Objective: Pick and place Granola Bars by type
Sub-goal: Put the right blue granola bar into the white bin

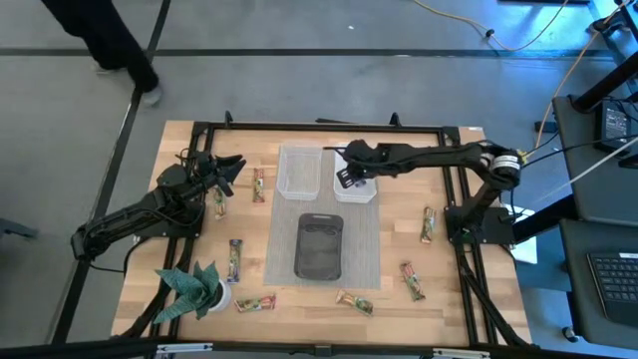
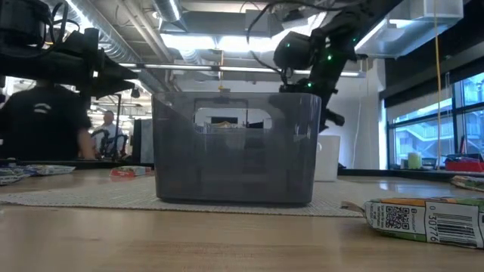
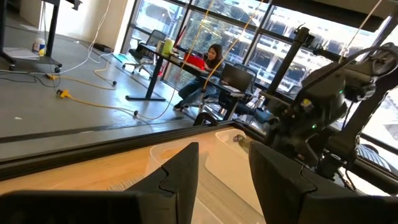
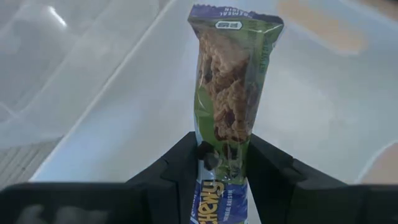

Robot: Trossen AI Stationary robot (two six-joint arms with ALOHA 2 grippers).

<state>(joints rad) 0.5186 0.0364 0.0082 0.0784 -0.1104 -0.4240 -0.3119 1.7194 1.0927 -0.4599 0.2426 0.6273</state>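
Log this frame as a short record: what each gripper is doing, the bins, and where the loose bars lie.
right gripper: shut on a granola bar, above the white bin
left gripper: empty, jaws apart, raised at the table's left
bins: clear bin beside the white one, dark bin nearer the front
loose bars: scattered on the table, both sides of the mat
plant: front left corner

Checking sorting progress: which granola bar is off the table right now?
The green-and-purple bar pinched in the right claw above the white tray; the others lie flat.
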